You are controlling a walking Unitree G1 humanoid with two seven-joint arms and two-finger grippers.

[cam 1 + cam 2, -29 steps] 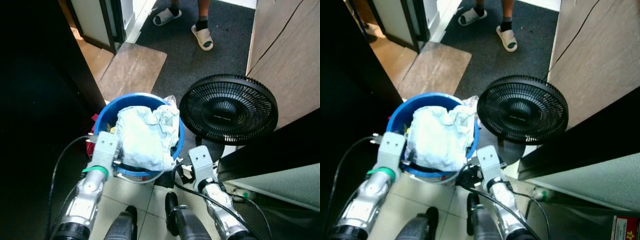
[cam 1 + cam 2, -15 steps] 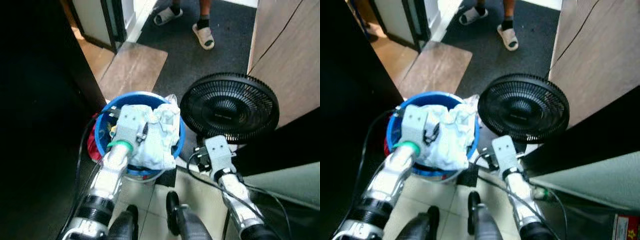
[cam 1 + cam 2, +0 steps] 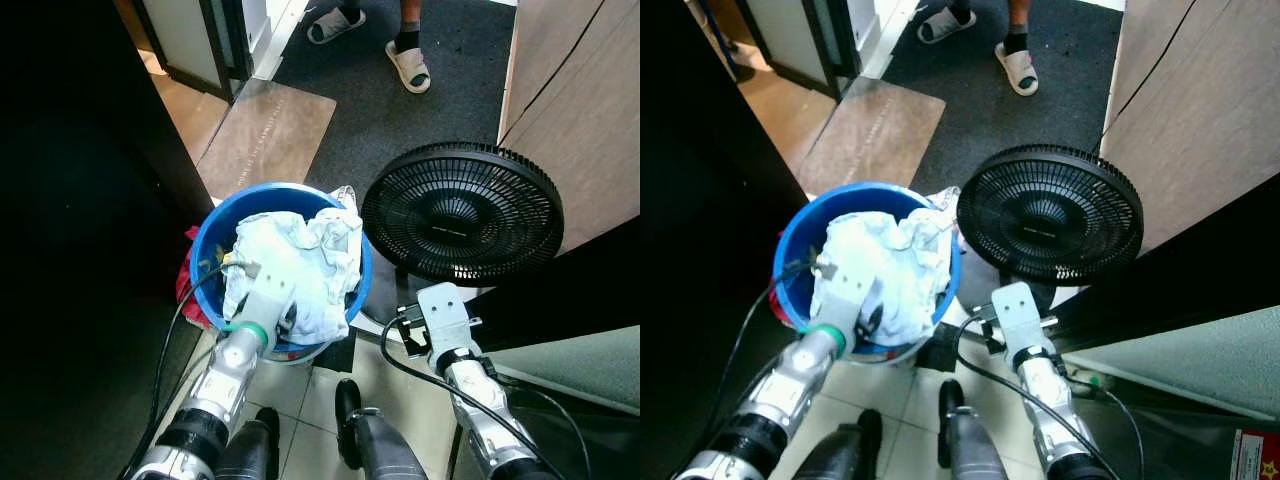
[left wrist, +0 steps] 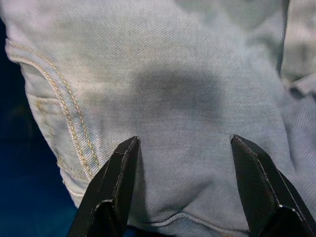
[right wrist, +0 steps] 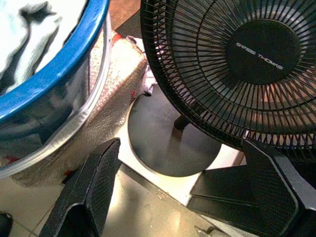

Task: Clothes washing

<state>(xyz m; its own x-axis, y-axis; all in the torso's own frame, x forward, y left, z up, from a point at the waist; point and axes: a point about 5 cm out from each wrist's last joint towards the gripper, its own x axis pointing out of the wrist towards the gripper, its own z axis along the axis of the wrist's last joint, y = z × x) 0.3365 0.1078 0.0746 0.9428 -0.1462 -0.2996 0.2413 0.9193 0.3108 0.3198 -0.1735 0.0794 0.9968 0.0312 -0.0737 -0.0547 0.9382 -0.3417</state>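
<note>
A blue laundry bucket (image 3: 213,228) stands on the floor before me, heaped with pale blue denim clothes (image 3: 305,250). My left gripper (image 4: 183,144) points down at the near side of the heap. Its two black fingers (image 4: 116,182) are open, spread over a denim panel with yellow stitching (image 4: 74,133) and not closed on it. My right gripper (image 5: 182,148) is open with nothing in it. It hangs low to the right of the bucket, facing the round base (image 5: 168,143) of the fan.
A black floor fan (image 3: 462,212) stands close to the bucket's right. A red cloth (image 3: 187,287) shows at the bucket's left side. A person's sandalled feet (image 3: 408,65) stand on the dark carpet ahead. A brown mat (image 3: 265,130) lies beyond the bucket, and a wooden panel (image 3: 590,110) rises on the right.
My left arm swung from the bucket's left side to over the clothes, then dropped toward the near side of the heap. My right arm moved right, away from the bucket.
</note>
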